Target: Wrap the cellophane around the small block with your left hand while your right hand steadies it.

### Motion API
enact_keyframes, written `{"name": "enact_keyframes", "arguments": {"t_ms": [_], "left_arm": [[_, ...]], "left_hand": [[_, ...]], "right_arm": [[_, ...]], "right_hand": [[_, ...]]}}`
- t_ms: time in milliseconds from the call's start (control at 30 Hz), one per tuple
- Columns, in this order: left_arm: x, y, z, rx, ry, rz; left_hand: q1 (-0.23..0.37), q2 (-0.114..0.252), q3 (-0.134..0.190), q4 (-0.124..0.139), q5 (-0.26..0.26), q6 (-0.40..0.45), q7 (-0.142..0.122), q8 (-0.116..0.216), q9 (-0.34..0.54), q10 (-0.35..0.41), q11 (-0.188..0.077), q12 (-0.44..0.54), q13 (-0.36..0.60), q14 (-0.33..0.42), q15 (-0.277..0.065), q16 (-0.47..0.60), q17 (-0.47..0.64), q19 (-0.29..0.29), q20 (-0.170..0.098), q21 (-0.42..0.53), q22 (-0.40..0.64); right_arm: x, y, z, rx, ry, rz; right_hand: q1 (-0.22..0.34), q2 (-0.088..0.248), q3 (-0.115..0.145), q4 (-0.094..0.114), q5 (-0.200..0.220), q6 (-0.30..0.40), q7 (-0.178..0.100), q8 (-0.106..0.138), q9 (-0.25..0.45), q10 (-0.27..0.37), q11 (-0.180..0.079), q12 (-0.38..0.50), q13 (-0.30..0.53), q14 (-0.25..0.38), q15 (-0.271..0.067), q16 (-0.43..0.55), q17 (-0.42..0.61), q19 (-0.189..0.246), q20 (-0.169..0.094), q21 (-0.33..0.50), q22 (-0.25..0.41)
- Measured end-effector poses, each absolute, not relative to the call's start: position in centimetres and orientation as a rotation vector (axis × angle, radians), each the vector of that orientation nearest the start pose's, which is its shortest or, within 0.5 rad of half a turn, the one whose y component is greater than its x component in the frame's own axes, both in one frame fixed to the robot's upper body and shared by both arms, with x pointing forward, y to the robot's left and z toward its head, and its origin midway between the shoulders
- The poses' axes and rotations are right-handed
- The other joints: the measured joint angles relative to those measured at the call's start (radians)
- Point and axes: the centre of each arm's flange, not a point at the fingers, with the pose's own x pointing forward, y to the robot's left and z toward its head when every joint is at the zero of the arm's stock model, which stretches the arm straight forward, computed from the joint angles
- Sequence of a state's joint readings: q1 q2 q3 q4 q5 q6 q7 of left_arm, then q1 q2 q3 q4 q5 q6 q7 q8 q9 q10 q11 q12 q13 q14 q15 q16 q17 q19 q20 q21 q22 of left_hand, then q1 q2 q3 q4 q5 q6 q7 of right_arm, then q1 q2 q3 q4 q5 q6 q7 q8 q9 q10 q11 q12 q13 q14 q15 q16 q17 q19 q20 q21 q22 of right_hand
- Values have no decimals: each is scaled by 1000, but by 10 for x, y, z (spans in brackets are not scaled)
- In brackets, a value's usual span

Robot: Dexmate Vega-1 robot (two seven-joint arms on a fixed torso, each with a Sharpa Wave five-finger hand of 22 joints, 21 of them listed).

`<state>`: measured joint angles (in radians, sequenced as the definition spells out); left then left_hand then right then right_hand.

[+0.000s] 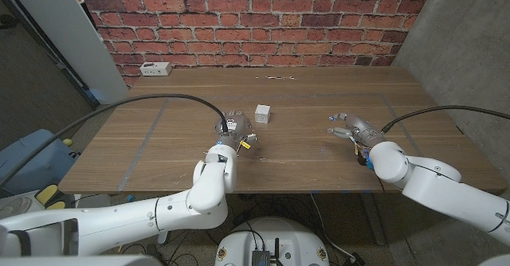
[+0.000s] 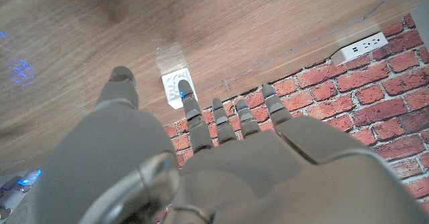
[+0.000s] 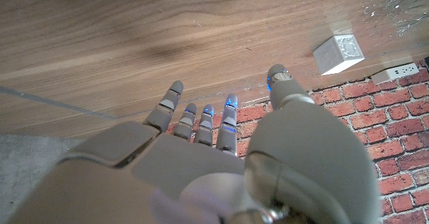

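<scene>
A small white block (image 1: 263,113) stands on the wooden table (image 1: 319,170), a little past the middle. My left hand (image 1: 233,128) hovers just to its near left, holding nothing; in the left wrist view its fingers (image 2: 231,120) are apart and reach toward the block (image 2: 175,88). My right hand (image 1: 351,128) is farther off, to the block's right, and also holds nothing; its fingers (image 3: 201,120) are spread. A clear, glinting sheet of cellophane (image 3: 395,9) lies on the table on the near side of the block (image 3: 338,53). It is barely visible from the head camera.
A white power strip (image 1: 155,68) lies at the table's far left edge, against the red brick wall (image 1: 255,19). Faint tape lines (image 1: 147,134) mark a rectangle on the tabletop. Cables trail from both arms.
</scene>
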<state>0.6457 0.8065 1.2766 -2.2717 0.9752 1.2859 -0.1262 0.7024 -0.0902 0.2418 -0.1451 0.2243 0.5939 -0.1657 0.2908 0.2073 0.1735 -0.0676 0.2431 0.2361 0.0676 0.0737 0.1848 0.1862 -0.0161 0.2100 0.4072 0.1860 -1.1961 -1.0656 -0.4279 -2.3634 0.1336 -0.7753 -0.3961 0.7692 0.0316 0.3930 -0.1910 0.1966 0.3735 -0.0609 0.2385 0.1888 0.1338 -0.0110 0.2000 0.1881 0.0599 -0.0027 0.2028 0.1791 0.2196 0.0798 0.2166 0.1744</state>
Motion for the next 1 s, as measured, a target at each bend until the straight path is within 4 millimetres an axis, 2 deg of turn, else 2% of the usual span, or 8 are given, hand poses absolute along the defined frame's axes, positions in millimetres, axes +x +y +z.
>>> {"name": "enact_keyframes", "arguments": {"t_ms": [400,467,567,667,767,833,867,1000], "left_arm": [[468,123,-61,1627,-276,209],[466,122,-62,1638,-268,198],[461,118,-62,1661,-251,178],[457,116,-61,1681,-237,170],[453,113,-60,1716,-223,167],[449,107,-59,1783,-230,162],[448,112,-59,1737,-187,168],[443,112,-59,1747,-131,173]], "left_hand": [[8,-23,-23,2,19,-21,-18,-10,5,-41,12,-20,-4,-37,19,0,0,-24,2,-24,0],[15,-30,-25,0,24,-22,-18,-10,5,-50,11,-25,-4,-45,20,0,0,-24,2,-29,0],[23,-37,-27,-3,30,-39,-35,-16,11,-67,12,-29,-4,-58,22,0,0,-35,2,-37,0],[38,-43,-34,-4,39,-75,-48,-31,18,-97,21,-36,-4,-78,30,0,0,-37,0,-49,0],[65,-42,-43,-4,54,-127,-51,-48,26,-128,31,-41,-4,-104,39,-4,0,-45,2,-63,0],[75,-35,-50,1,61,-163,-52,-58,31,-155,36,-45,-4,-128,45,-4,0,-53,2,-74,0],[81,-30,-52,0,65,-177,-53,-62,32,-169,39,-48,-4,-141,49,-4,0,-61,1,-80,0],[119,-10,-56,2,72,-229,-54,-73,40,-215,47,-48,-4,-191,57,-8,0,-74,3,-99,0]], "right_arm": [[471,-246,-73,-1028,-204,-100],[469,-245,-74,-1032,-197,-100],[468,-246,-74,-1042,-183,-107],[466,-245,-74,-1048,-171,-103],[465,-243,-73,-1053,-166,-96],[464,-239,-69,-1054,-178,-91],[464,-242,-74,-1063,-135,-85],[464,-240,-75,-1080,-97,-66]], "right_hand": [[31,-31,-20,20,8,16,-16,0,0,-34,-23,-8,5,-25,-6,-9,5,-18,-18,-10,0],[37,-37,-24,24,8,7,-26,-8,3,-44,-26,-12,5,-39,-7,-9,5,-21,-21,-13,0],[41,-41,-31,28,15,-6,-38,-17,5,-65,-32,-15,5,-50,-3,-14,5,-25,-25,-13,0],[46,-46,-41,32,18,-22,-60,-26,5,-74,-41,-15,5,-61,-7,-14,6,-32,-32,-17,4],[59,-59,-54,38,25,-38,-103,-35,9,-107,-52,-18,5,-80,-9,-14,10,-40,-39,-17,5],[69,-53,-61,37,33,-47,-133,-39,9,-133,-63,-19,5,-102,-8,-18,10,-55,-42,-21,5],[81,-53,-63,39,36,-51,-144,-39,9,-148,-68,-19,5,-111,-6,-18,10,-63,-44,-21,5],[114,-43,-72,40,44,-69,-161,-43,14,-210,-80,-19,5,-149,-4,-18,10,-93,-46,-25,5]]}}
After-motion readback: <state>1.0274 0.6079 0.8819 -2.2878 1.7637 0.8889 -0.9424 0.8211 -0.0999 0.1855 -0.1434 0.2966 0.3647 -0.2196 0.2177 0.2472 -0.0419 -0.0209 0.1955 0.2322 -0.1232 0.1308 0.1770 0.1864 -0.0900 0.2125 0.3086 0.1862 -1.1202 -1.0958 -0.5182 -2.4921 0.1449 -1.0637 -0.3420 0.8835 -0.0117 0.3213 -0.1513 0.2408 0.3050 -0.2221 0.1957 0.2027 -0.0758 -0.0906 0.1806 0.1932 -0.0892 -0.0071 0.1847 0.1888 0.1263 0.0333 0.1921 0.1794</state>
